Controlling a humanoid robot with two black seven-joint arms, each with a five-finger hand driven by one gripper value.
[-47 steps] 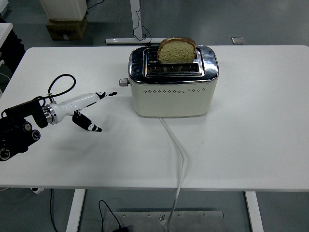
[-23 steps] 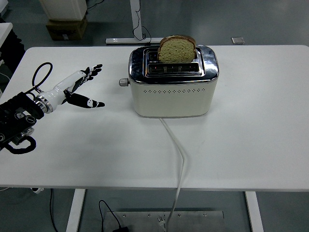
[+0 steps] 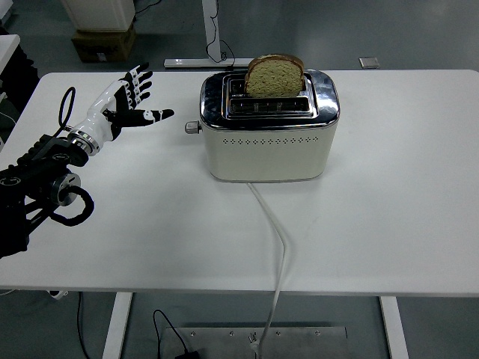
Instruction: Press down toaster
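Observation:
A cream and chrome toaster point(image 3: 268, 134) stands at the middle back of the white table point(image 3: 389, 224). A slice of bread point(image 3: 274, 76) stands up out of its rear slot. The lever knob point(image 3: 192, 127) sticks out of the toaster's left end, in its raised position. My left hand point(image 3: 129, 101) is open with fingers spread, raised above the table to the left of the knob, apart from it. The thumb points toward the toaster. The right arm is out of view.
The toaster's white cord point(image 3: 275, 239) runs from its front down over the table's near edge. A cardboard box point(image 3: 103, 41) and a desk base point(image 3: 211, 45) stand on the floor behind the table.
My left hand has swung up and toward the back of the table, with its fingers still open.

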